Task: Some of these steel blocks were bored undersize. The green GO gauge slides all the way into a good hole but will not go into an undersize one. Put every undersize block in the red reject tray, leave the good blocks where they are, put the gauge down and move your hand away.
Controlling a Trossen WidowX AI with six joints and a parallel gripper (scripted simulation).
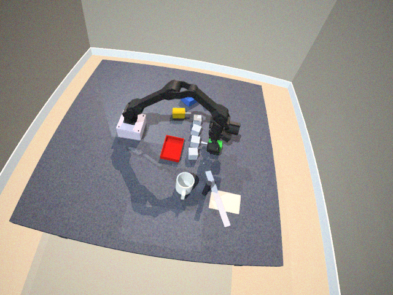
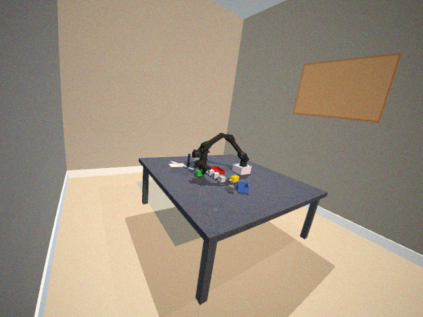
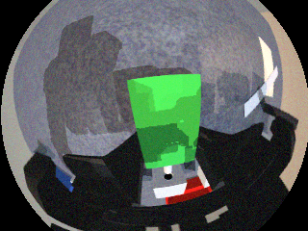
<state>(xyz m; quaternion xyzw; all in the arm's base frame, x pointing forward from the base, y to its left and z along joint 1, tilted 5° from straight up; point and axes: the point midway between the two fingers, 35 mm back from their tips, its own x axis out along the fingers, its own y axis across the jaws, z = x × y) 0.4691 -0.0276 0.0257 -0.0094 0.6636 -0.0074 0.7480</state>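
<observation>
Green gauge in the claw's grip.

Dark four-legged table on a beige floor; white baseboards; tan and gray walls; framed corkboard on the gray wall.

Counter: matt, speckled, faintly rough-looking. Gauge handle: smooth, plastic-looking. Mug: smooth, ceramic-looking. Note sheet: matt, paper-like. Wall board: matt, cork-like.
</observation>
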